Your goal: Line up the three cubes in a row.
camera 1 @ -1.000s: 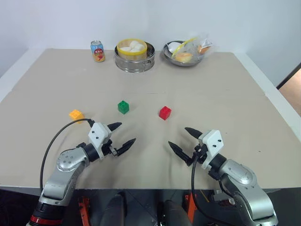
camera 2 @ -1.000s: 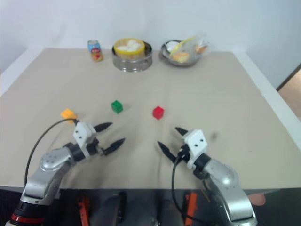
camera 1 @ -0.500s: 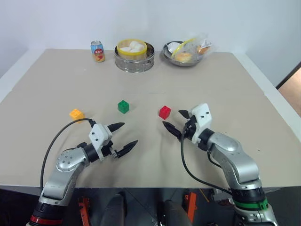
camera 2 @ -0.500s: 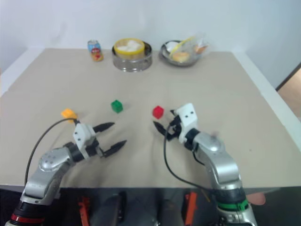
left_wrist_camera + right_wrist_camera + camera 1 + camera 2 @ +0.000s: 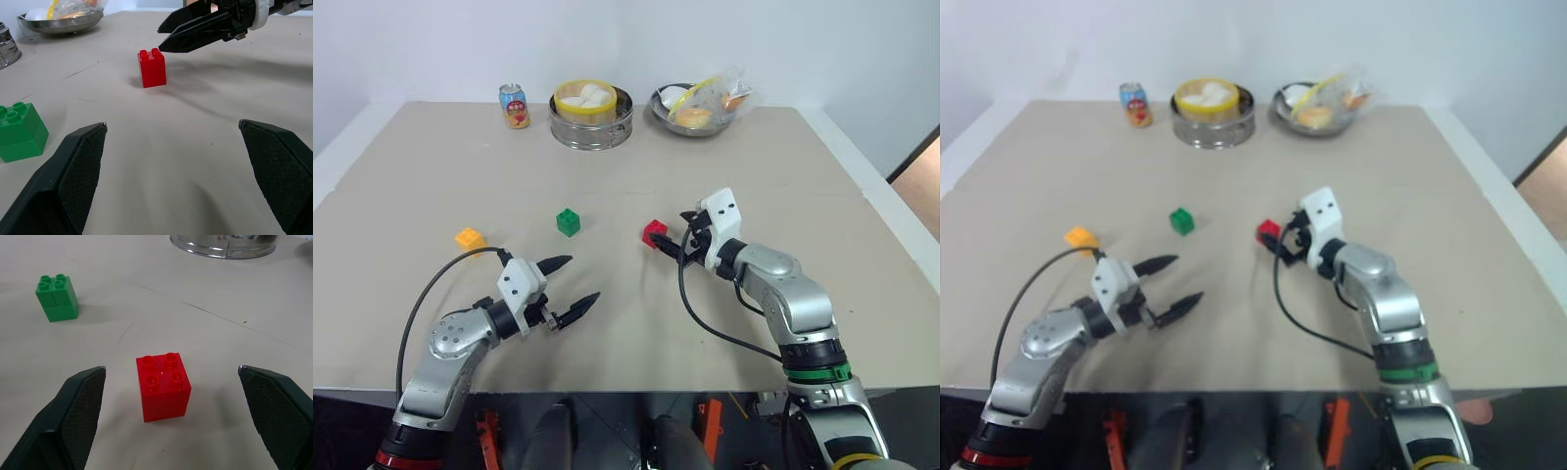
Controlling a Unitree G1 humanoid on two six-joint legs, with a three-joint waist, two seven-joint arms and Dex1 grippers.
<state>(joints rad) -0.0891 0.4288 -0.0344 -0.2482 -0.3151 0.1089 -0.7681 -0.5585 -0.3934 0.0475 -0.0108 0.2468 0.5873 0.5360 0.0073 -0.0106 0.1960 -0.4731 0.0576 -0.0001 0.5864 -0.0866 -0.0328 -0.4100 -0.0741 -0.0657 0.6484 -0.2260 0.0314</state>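
We are looking at three cubes sitting on the tan table (image 5: 783, 166), one of each colour: the orange-yellow cube (image 5: 470, 238) toward the left, the green cube (image 5: 568, 222) in the middle, and the red cube (image 5: 654, 233) on the right, all well apart. At the far edge one soda can (image 5: 515, 106) is standing beside two metal containers: a steamer pot (image 5: 591, 117) holding white buns, and a bowl (image 5: 697, 108) holding bagged food. The right gripper (image 5: 677, 237) is hovering just beside the red cube, its fingers spread wide and gripping nothing. The left gripper (image 5: 566, 290) is hanging over bare table, likewise spread and empty.
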